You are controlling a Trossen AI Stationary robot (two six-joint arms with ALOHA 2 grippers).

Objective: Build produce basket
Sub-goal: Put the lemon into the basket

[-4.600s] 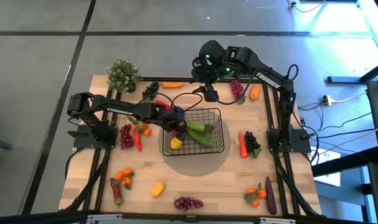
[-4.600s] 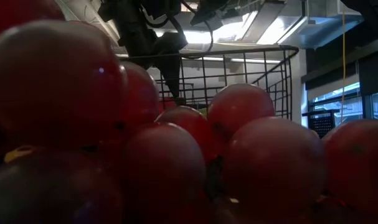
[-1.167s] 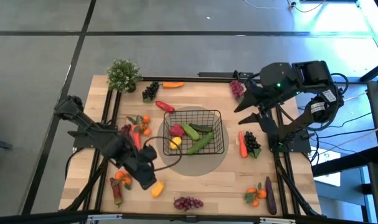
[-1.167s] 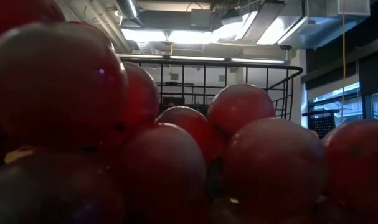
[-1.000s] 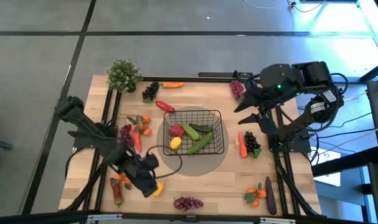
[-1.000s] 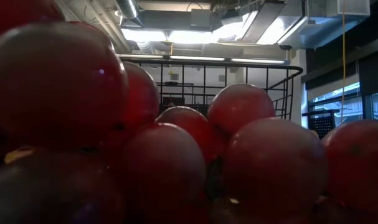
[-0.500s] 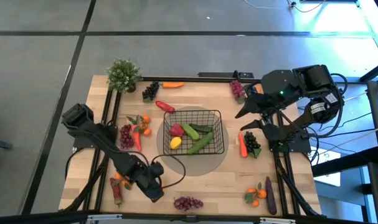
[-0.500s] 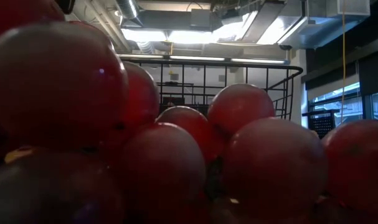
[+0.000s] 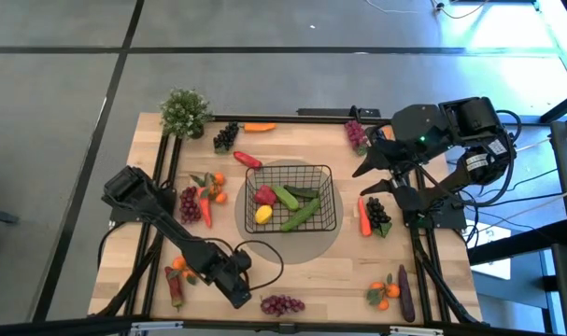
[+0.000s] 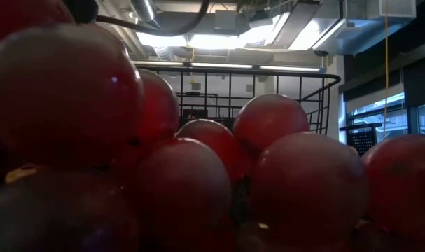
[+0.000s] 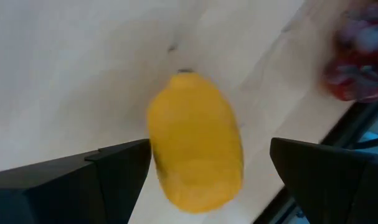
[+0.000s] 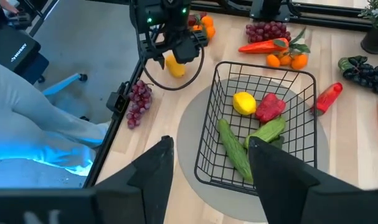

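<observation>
Left hand (image 11: 201,168) spread wide around smooth oval yellow lemon (image 11: 195,142) on pale wood table (image 11: 64,74).

Table (image 9: 302,271): pale wood with light grain. Basket (image 12: 299,127): black wire grid, on a grey round mat (image 12: 189,134). Inside the basket: yellow lemon (image 12: 244,102), red pepper (image 12: 269,106), three green cucumbers (image 12: 234,149). Loose lemon (image 11: 195,140): plain yellow, between black fingers (image 11: 117,180). Grapes (image 9: 282,304): purple-red; in the low view, glossy dark red. Carrot (image 9: 363,216): orange-red. Eggplant (image 9: 404,291): dark purple. Oranges (image 9: 384,294): orange with green leaves. Plant (image 9: 185,112): green.
</observation>
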